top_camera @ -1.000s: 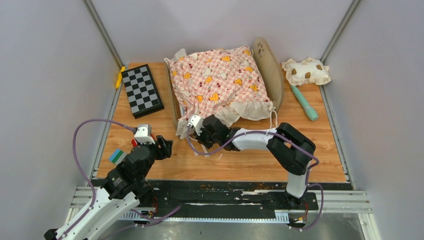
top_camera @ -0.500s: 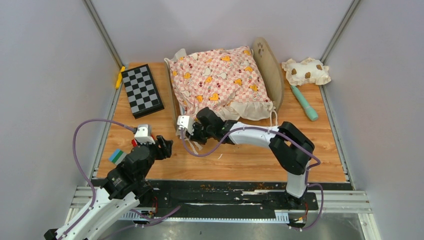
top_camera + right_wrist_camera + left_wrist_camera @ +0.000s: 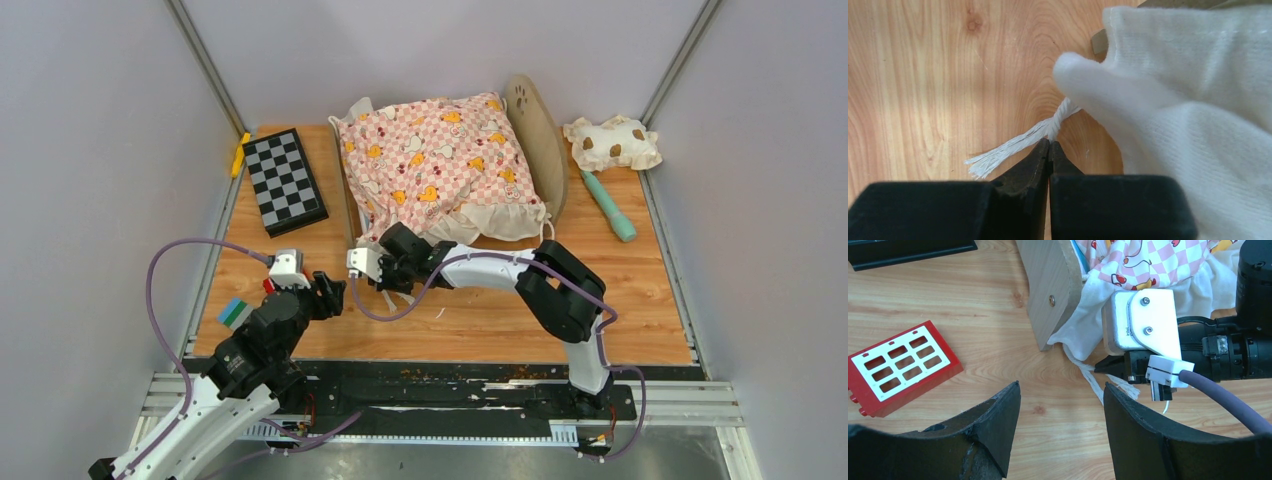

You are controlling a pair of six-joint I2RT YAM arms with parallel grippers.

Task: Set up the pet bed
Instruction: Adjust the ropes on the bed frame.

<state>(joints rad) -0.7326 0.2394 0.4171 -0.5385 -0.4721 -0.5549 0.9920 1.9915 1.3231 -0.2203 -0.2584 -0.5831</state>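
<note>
The pet bed (image 3: 535, 130), light wood with a paw-print headboard, stands at the back centre. A pink checkered cushion (image 3: 435, 160) lies over it, and its white ruffle hangs past the bed's front left corner (image 3: 1050, 285). My right gripper (image 3: 378, 280) reaches in from the right, low on the table by that corner. In the right wrist view the gripper (image 3: 1049, 144) is shut, with its tips pinching the cushion's white tie cord (image 3: 1013, 145) near its frayed end. My left gripper (image 3: 1062, 387) hovers open over bare wood, a short way from the cord (image 3: 1088, 377).
A black-and-white checkerboard (image 3: 285, 180) and a yellow piece (image 3: 240, 153) lie at the back left. A spotted cream pillow (image 3: 612, 142) and a teal stick (image 3: 610, 205) lie at the back right. A red block with a white grid (image 3: 898, 365) rests left of my left gripper.
My right gripper has slid left along the front of the bed, towards its front left corner. The left arm has stayed still.
</note>
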